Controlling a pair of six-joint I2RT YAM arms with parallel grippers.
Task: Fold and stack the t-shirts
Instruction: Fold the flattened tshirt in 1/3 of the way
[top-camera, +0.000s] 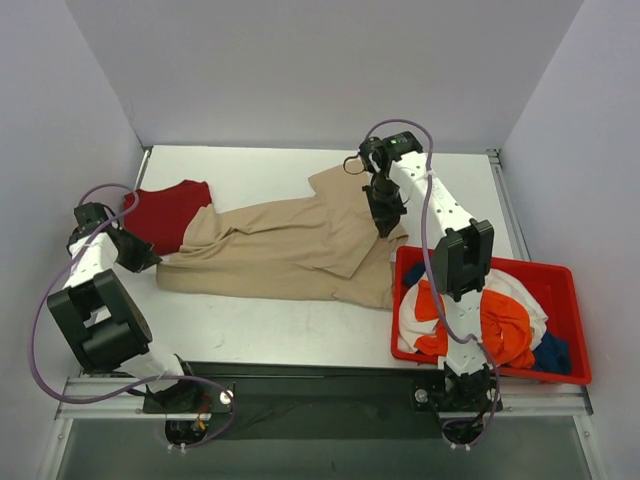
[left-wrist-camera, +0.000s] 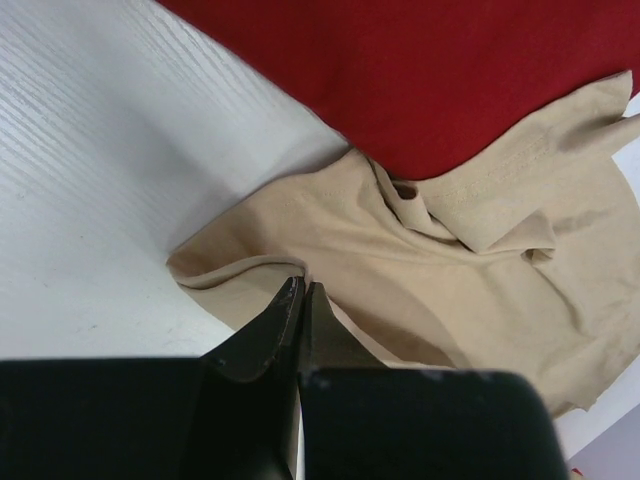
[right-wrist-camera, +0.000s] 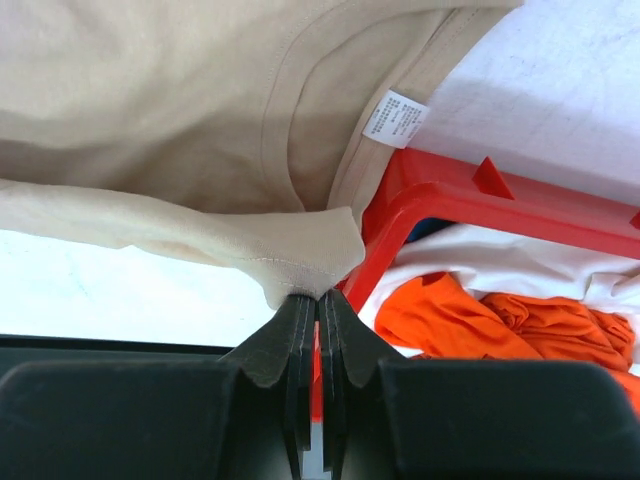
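Observation:
A large beige t-shirt (top-camera: 280, 250) lies stretched across the table, crumpled and partly folded over itself. Its left end overlaps a dark red t-shirt (top-camera: 170, 212) at the far left. My left gripper (top-camera: 143, 258) sits at that left end; in the left wrist view it (left-wrist-camera: 301, 285) is shut with a raised beige hem (left-wrist-camera: 240, 268) at its tips, the dark red t-shirt (left-wrist-camera: 430, 70) beyond. My right gripper (top-camera: 388, 222) is by the collar end, where it (right-wrist-camera: 318, 296) is shut on a pinch of beige t-shirt (right-wrist-camera: 180, 110).
A red plastic bin (top-camera: 560, 275) stands at the near right, holding white (top-camera: 505, 285), orange (top-camera: 505, 325) and blue (top-camera: 552, 352) t-shirts. Its rim (right-wrist-camera: 450, 190) is close beside my right gripper. Grey walls enclose the table on three sides.

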